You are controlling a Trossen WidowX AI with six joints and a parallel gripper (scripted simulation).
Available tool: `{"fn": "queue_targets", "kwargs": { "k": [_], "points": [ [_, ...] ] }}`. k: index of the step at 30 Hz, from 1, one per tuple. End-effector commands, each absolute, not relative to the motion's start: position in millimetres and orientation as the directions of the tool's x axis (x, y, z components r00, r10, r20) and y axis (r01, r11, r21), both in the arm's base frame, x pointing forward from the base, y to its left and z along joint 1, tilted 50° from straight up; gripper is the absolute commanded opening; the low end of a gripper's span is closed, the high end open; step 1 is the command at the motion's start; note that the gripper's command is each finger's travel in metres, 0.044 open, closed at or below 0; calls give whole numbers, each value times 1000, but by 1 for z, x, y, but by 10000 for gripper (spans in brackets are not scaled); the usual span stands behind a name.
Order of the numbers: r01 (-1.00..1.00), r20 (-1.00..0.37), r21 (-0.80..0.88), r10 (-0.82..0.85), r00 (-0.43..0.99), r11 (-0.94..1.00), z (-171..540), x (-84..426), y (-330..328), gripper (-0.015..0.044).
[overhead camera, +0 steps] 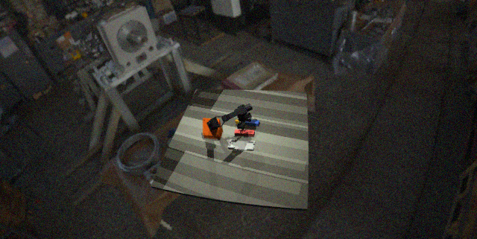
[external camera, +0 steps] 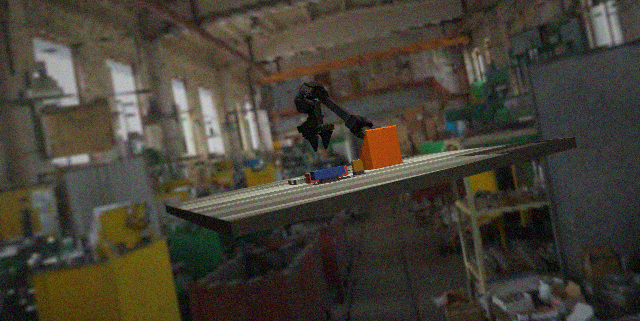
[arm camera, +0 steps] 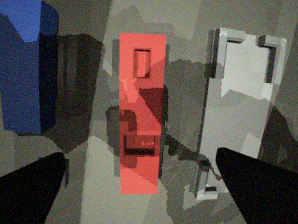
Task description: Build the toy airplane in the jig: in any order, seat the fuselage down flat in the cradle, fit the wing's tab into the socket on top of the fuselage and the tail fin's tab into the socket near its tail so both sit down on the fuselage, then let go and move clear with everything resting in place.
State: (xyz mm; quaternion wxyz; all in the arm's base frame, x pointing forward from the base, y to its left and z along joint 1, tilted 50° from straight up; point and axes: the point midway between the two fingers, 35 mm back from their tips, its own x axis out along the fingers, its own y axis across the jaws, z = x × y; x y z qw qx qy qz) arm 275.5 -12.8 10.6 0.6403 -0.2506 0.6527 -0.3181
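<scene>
Red and block-shaped, the fuselage (overhead camera: 244, 132) (arm camera: 142, 112), with two rectangular sockets, lay outside the pale, raised-cornered cradle (overhead camera: 242, 145) (arm camera: 235, 110). The blue wing (overhead camera: 253, 123) (external camera: 328, 172) (arm camera: 27, 70) lay opposite. The gripper (overhead camera: 243, 127) (external camera: 320, 148) (arm camera: 143, 157) hung above, fingers wide, holding nothing. The cradle contained no part.

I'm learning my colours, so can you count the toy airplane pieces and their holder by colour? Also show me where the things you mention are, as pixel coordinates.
Red: 1, the fuselage (overhead camera: 244, 132) (arm camera: 141, 112)
Blue: 1, the wing (overhead camera: 254, 123) (external camera: 328, 173) (arm camera: 22, 75)
Yellow: 1, the tail fin (external camera: 358, 167)
White: 1, the jig (overhead camera: 242, 145) (arm camera: 237, 112)
Total: 4
</scene>
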Motion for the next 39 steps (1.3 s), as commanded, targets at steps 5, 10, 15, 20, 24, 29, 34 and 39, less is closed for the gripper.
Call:
{"fn": "queue_targets", "kwargs": {
  "k": [5, 10, 15, 20, 24, 29, 34, 39],
  "points": [
    [108, -656, -754, -748, -101, 647, 0, 270, -20, 440],
    [108, -653, -757, -750, -102, 645, -26, 265, -51, 440],
    [108, -653, -757, -750, -102, 644, -33, 264, -59, 440],
    [108, -653, -757, -751, -102, 644, -36, 263, -63, 440],
    [109, -654, -756, -750, -102, 645, -40, 263, -67, 440],
    [110, -655, -756, -749, -102, 645, -45, 262, -73, 440],
    [109, -654, -756, -749, -102, 645, -50, 262, -79, 440],
    [109, -653, -757, -750, -102, 644, -55, 261, -85, 440]
  ]
}}
